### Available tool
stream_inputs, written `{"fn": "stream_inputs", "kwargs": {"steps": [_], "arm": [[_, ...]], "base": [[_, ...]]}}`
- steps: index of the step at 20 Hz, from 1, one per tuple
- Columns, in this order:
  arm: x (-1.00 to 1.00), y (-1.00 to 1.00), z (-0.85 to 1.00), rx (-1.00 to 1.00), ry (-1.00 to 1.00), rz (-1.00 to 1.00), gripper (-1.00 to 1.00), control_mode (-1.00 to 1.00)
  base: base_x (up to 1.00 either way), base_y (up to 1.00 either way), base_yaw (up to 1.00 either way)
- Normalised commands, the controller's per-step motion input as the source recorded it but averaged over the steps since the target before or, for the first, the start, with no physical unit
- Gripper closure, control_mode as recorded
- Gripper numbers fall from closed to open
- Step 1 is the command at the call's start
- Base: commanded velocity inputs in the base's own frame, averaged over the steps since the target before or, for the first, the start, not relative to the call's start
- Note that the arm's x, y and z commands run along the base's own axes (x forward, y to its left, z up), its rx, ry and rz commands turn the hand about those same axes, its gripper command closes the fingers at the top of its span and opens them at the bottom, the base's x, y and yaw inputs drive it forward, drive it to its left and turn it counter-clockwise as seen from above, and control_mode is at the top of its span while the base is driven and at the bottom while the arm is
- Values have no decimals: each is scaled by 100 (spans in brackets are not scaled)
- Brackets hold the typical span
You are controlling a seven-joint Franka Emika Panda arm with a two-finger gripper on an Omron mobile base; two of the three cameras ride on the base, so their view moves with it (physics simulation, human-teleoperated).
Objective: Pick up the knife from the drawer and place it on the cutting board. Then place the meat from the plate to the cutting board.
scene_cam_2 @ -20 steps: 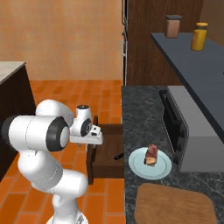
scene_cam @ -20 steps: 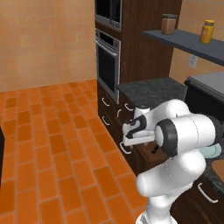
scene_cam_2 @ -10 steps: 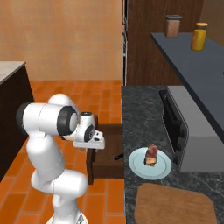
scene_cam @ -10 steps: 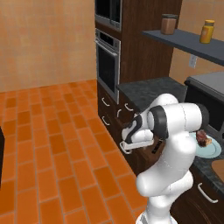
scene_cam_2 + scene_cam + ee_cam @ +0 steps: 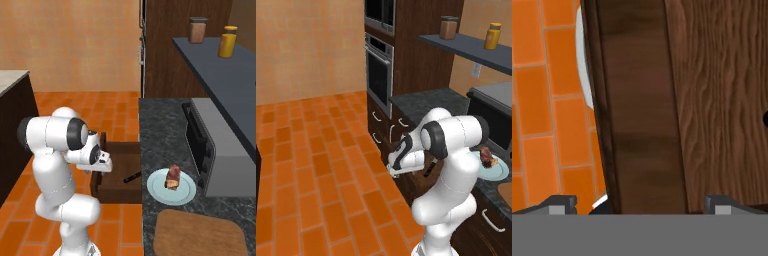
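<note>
The drawer (image 5: pixel 118 187) stands pulled out under the dark counter. The knife (image 5: pixel 132 176) lies inside it, its black handle toward the drawer's front. My gripper (image 5: pixel 104 167) hangs open over the drawer's front edge, a little left of the knife, holding nothing. In the hand view its fingertips (image 5: pixel 560 202) stand wide apart above the drawer's front board (image 5: pixel 637 110), with the pale handle (image 5: pixel 583 65) beside it. The meat (image 5: pixel 172 177) sits on the plate (image 5: pixel 156 189) on the counter. The cutting board (image 5: pixel 200 234) lies just in front of the plate.
A microwave (image 5: pixel 215 150) stands on the counter right of the plate. A shelf above carries two jars (image 5: pixel 197 30). A wall oven (image 5: pixel 378 75) and smaller drawers (image 5: pixel 376 117) lie beyond. Orange tile floor (image 5: pixel 316 150) spreads left; a dark counter end (image 5: pixel 12 115) stands at far left.
The arm's elbow has swung over and the hand has dipped slightly toward the drawer's front edge. The jaws stayed open; the knife has moved left with the drawer as it slid further open; meat and plate have not moved.
</note>
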Motion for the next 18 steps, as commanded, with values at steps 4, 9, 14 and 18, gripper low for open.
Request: {"fn": "stream_inputs", "kwargs": {"steps": [4, 9, 14, 18], "arm": [[0, 100, 0, 0, -1, -2, -100, -100], [0, 100, 0, 0, 0, -3, -100, -100], [0, 100, 1, 0, 0, -5, -100, -100], [0, 100, 38, 0, -1, -4, -100, -100]], "base": [[0, 0, 0], [0, 0, 0], [0, 0, 0], [0, 0, 0]]}}
